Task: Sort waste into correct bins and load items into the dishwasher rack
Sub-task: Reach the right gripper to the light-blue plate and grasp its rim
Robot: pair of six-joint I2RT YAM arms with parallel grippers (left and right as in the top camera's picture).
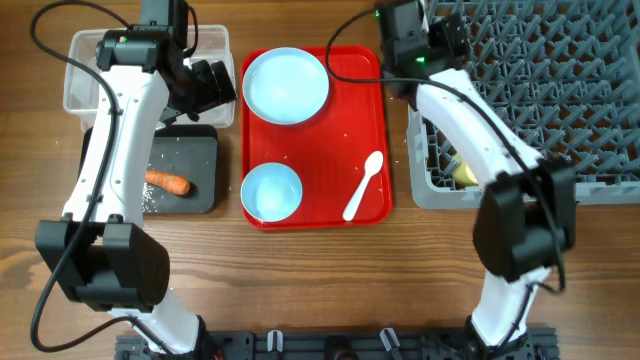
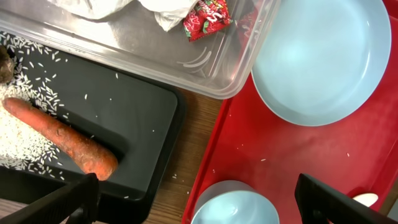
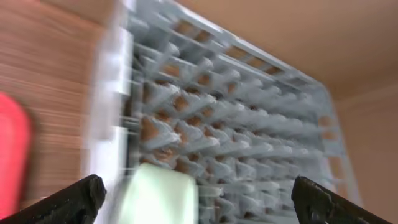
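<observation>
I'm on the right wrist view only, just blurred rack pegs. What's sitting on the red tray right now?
Observer: The plate, the light blue bowl and the white spoon are on the red tray.
Operator: Where's the carrot?
Observer: The carrot lies in the black tray, beside the rice.
Operator: And the wrapper?
Observer: The wrapper is inside the clear tub.
</observation>
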